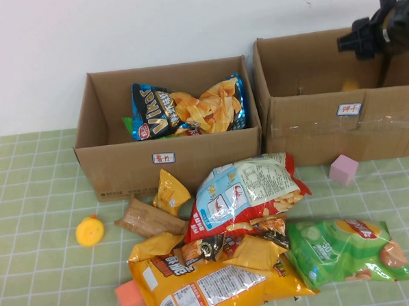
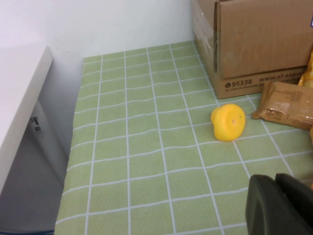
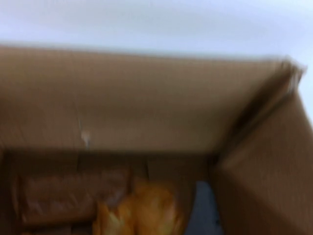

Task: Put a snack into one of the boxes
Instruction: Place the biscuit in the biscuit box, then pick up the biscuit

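From the high view, two cardboard boxes stand along the far edge of the bench: the left box (image 1: 168, 131) holds a dark chip bag (image 1: 188, 107), and the right box (image 1: 339, 98) sits toward the far right corner with a small yellow snack (image 1: 350, 84) showing inside it. The right gripper (image 1: 380, 27) hangs over that right box near the far right corner; whether its pincer is released or clenched cannot be told here. Near the middle of the bench's near edge lies a heap of snacks: a white-and-red bag (image 1: 244, 192), a large orange bag (image 1: 211, 283) and a green bag (image 1: 347, 250) toward the near right. A brown packet (image 1: 147, 218) and a small yellow packet (image 1: 171, 191) lie just in front of the left box, a yellow toy (image 1: 89, 232) sits toward the left edge, a pink cube (image 1: 343, 169) rests in front of the right box, and an orange block (image 1: 130, 298) touches the orange bag at the near edge. In the left wrist view, the left gripper (image 2: 281, 205) hovers over the green checked cloth (image 2: 142, 147) near the left edge, the yellow toy (image 2: 228, 122) and brown packet (image 2: 288, 100) beyond it; its pincer is clenched. The right wrist view looks into the right box (image 3: 146, 107), blurred, with an orange-yellow snack (image 3: 142, 210) on its floor.
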You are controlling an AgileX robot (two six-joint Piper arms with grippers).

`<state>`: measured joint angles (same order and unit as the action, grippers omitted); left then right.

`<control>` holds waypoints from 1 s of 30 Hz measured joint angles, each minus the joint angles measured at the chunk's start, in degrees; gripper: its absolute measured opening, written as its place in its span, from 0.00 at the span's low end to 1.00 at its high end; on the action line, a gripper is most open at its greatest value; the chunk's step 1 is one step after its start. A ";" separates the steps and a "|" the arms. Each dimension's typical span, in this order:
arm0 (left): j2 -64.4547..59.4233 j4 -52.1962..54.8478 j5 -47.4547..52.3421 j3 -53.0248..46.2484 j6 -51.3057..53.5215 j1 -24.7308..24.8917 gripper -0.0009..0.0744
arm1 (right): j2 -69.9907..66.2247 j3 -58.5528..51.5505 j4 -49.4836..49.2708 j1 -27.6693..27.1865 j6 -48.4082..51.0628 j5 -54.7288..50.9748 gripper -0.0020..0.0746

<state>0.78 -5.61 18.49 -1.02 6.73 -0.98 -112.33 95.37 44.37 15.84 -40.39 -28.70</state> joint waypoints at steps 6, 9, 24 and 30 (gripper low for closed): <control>0.00 0.00 0.00 0.00 0.00 0.00 0.01 | -0.68 4.08 -12.10 0.00 12.83 -9.09 0.64; 0.00 0.00 0.00 0.00 0.00 0.00 0.01 | -0.05 6.12 -23.00 -0.09 25.43 -15.08 0.52; 0.00 0.00 0.09 0.00 0.00 0.00 0.01 | 6.22 7.22 -61.82 4.14 76.30 -41.53 0.03; 0.00 0.00 0.09 0.00 0.00 0.00 0.01 | 6.22 3.46 -52.14 16.83 77.04 -41.53 0.03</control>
<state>0.78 -5.61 18.58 -1.02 6.73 -0.98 -106.10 98.83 -7.77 32.66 36.65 -70.23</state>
